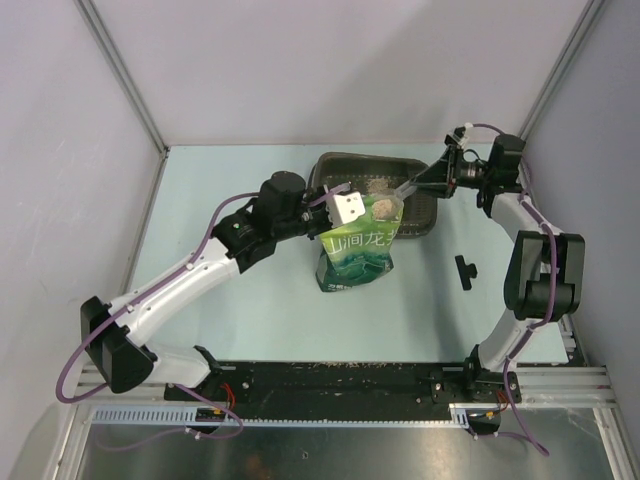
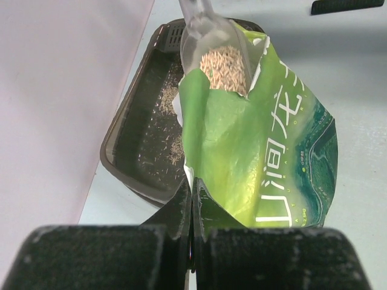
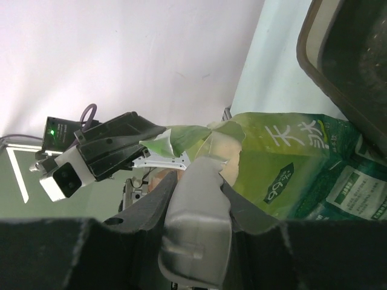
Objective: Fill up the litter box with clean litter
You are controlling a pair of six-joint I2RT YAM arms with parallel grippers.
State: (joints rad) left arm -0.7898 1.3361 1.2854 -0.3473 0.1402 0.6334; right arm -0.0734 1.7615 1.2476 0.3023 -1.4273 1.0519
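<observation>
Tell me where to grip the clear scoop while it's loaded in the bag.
Grip the scoop by its long handle, from the right arm's side: its bowl sits in the green bag's mouth, full of litter; only the handle sticks out.

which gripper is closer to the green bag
Left. The left gripper pinches the top edge of the green bag; the right gripper holds the scoop handle, back from the mouth.

I see a green bag (image 1: 360, 250) standing open on the table (image 1: 400, 330), a clear scoop (image 2: 205, 36) at its mouth, and a black piece (image 1: 466, 270) lying well off to its right.
</observation>
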